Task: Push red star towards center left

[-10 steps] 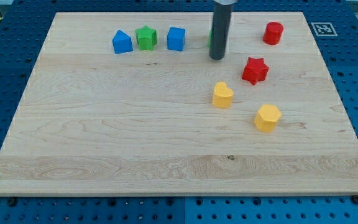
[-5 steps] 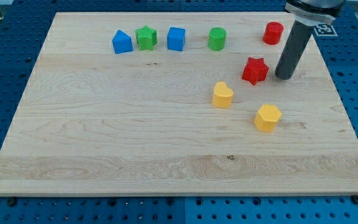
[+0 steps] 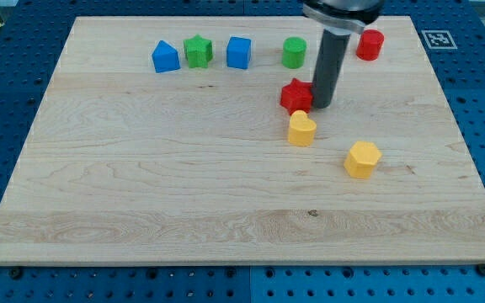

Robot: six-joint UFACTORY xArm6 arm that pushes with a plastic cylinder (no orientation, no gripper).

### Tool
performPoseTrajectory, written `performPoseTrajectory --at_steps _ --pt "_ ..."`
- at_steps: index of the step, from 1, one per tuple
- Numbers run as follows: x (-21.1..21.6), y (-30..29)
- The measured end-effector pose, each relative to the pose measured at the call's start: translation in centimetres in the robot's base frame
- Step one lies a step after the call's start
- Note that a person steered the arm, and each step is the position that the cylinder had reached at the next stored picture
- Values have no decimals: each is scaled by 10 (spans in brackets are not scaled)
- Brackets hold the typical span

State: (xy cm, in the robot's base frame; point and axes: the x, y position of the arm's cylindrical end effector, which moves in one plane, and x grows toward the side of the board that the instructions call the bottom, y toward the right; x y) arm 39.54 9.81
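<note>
My tip (image 3: 321, 104) seemingly against faceted red star (image 3: 295, 95), wooden board (image 3: 141, 185)

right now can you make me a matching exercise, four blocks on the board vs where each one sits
Blocks:
1. red star
2. red cylinder
3. blue cube
4. yellow hexagon

Places:
A. near the view's top right corner
B. lowest and furthest right of the yellow blocks
C. touching the left side of my tip
D. between the green star and the green cylinder

Pairs: 1-C, 2-A, 3-D, 4-B

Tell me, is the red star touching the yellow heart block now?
Cannot tell. The red star sits just above the yellow heart; any gap is too small to see.
</note>
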Motion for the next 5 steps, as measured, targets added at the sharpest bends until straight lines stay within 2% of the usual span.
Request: performPoseTrajectory --at_steps 5 --pt "0 -124"
